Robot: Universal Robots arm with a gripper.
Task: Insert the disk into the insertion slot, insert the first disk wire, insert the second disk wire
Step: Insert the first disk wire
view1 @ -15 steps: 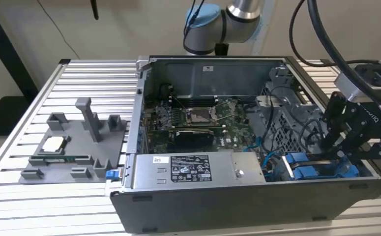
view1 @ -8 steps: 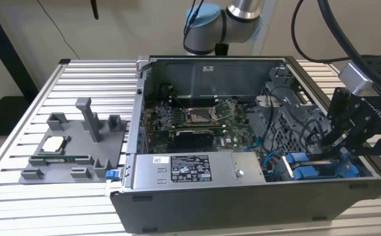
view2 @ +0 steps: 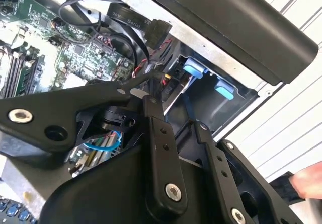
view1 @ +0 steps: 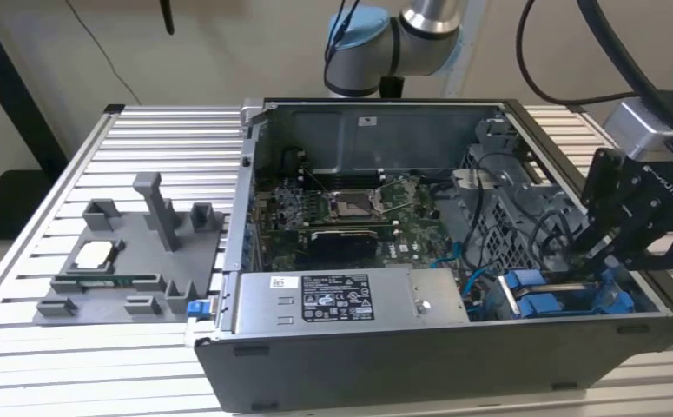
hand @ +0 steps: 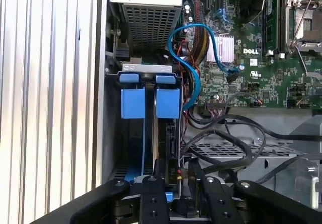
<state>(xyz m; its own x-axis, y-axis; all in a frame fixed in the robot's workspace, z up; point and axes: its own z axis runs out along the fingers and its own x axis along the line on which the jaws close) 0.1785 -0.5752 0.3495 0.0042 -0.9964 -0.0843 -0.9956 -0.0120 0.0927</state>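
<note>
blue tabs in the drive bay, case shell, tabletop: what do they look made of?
Blue tabs: likely moulded plastic, judging by the uniform saturated colour and soft sheen.
Case shell: probably coated sheet metal, dark grey and matte with thin folded edges.
Tabletop: looks like extruded aluminium, bright silver with parallel ribs.

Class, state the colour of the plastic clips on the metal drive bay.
Bright blue; the plastic clips show best in the first wrist view.
</note>
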